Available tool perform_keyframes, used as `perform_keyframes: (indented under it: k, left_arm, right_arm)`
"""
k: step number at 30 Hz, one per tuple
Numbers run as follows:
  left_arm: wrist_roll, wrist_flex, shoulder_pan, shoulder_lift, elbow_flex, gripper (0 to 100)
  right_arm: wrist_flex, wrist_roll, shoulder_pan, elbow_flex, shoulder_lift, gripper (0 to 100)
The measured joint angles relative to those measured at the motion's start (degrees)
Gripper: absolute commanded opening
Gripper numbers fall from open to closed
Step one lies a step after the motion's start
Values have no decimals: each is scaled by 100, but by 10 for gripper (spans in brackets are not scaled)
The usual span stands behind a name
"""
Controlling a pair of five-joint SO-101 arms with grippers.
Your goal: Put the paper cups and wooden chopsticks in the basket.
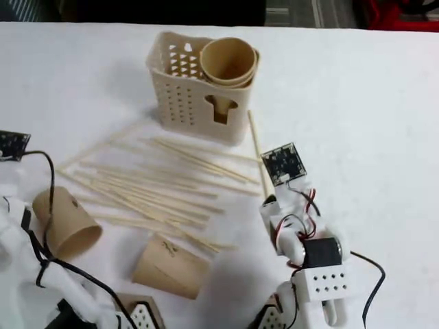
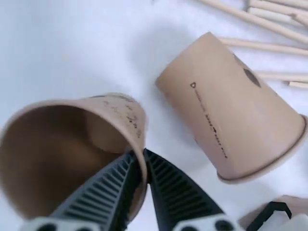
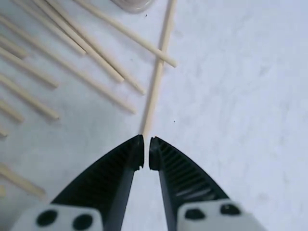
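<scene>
Cup (image 2: 62,139) rim sits pinched between left jaws.

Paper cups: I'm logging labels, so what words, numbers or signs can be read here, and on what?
Lying paper cup: line of small dark print with a triangle mark, too small to read.
Gripped paper cup: dark marks by rim, blurred.
Basket, wooden chopsticks: none.
</scene>
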Motion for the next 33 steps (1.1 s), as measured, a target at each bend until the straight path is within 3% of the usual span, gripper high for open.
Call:
perform_keyframes:
  k: [5,12,20,26,33]
  left_arm:
    - [0,501,220,0,-818,23]
    - [62,1187,1407,0,-2092,23]
    - [1749,1231,3534,0,-3596,23]
    - [2549,642,5327,0,-4290,23]
    - [2752,-536,6567,0,-4334,23]
  right_arm:
    - [0,0,0,0,0,42]
    - [0,0,0,0,0,42]
    - [0,0,0,0,0,42]
    - [0,0,0,0,0,42]
    - [0,0,0,0,0,42]
